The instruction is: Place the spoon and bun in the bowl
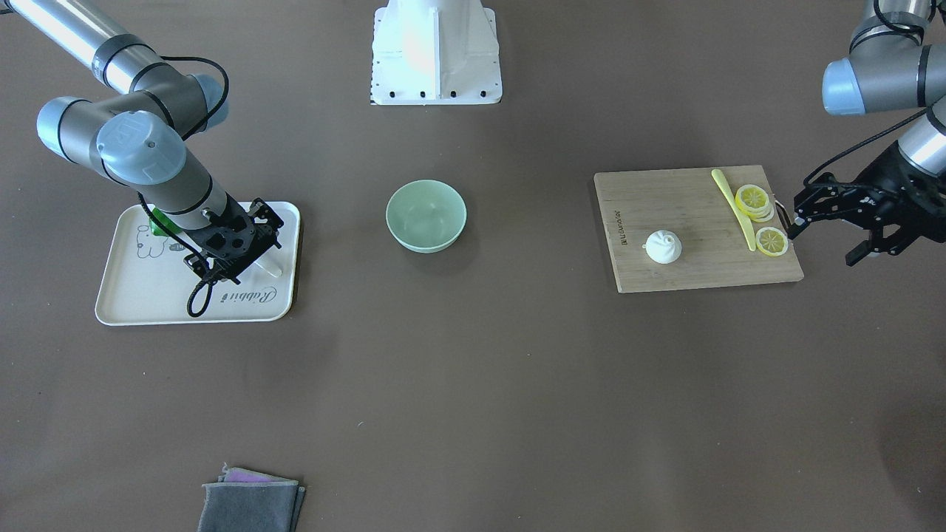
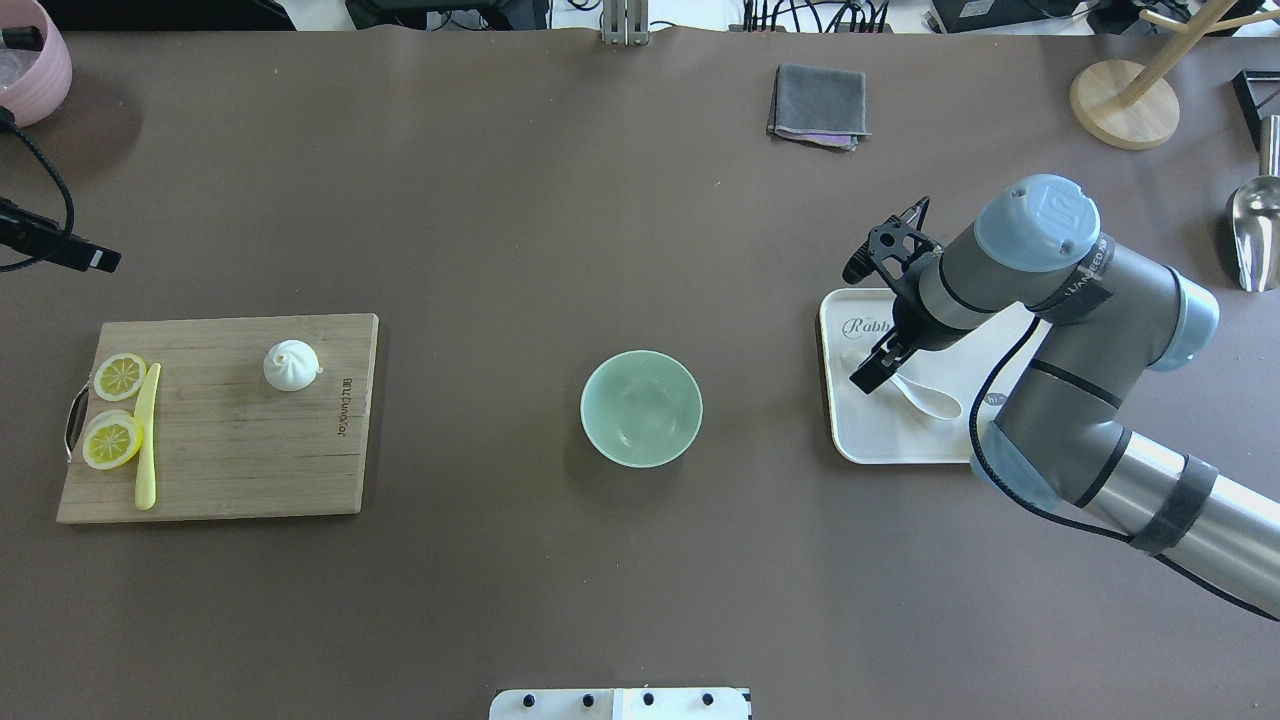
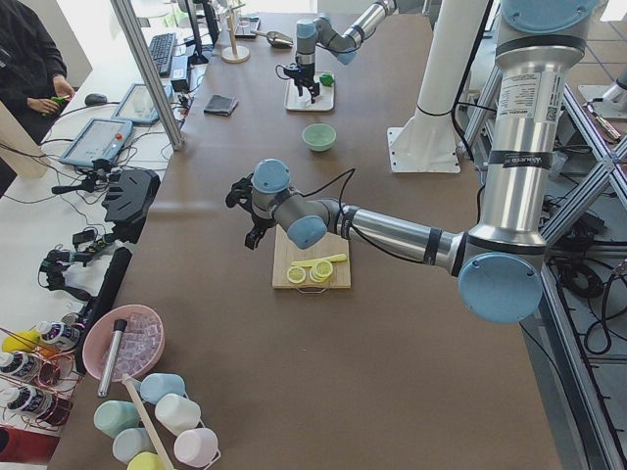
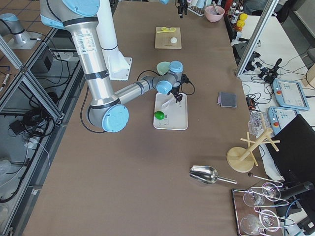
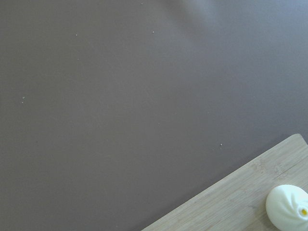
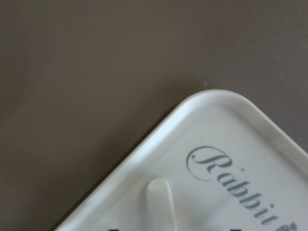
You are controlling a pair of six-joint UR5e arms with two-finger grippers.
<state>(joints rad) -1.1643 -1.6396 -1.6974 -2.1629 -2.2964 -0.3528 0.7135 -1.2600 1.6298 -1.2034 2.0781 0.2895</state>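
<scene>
The white spoon (image 2: 927, 397) lies on the white tray (image 2: 880, 440), its handle pointing at the tray's "Rabbit" corner; the handle tip shows in the right wrist view (image 6: 161, 202). My right gripper (image 2: 862, 325) is open and hangs low over the spoon's handle, one finger on each side. The white pleated bun (image 2: 291, 365) sits on the wooden cutting board (image 2: 230, 450) and also shows in the left wrist view (image 5: 288, 207). The mint-green bowl (image 2: 641, 407) stands empty at the table's middle. My left gripper (image 1: 822, 244) is open and empty, just off the board's edge by the lemon slices.
Lemon slices (image 2: 112, 440) and a long yellow knife (image 2: 146, 435) lie on the board's outer end. A green object (image 1: 157, 222) sits on the tray under my right arm. A folded grey cloth (image 2: 818, 105) lies at the table side opposite the robot base. The robot base (image 1: 436, 52) stands behind the bowl.
</scene>
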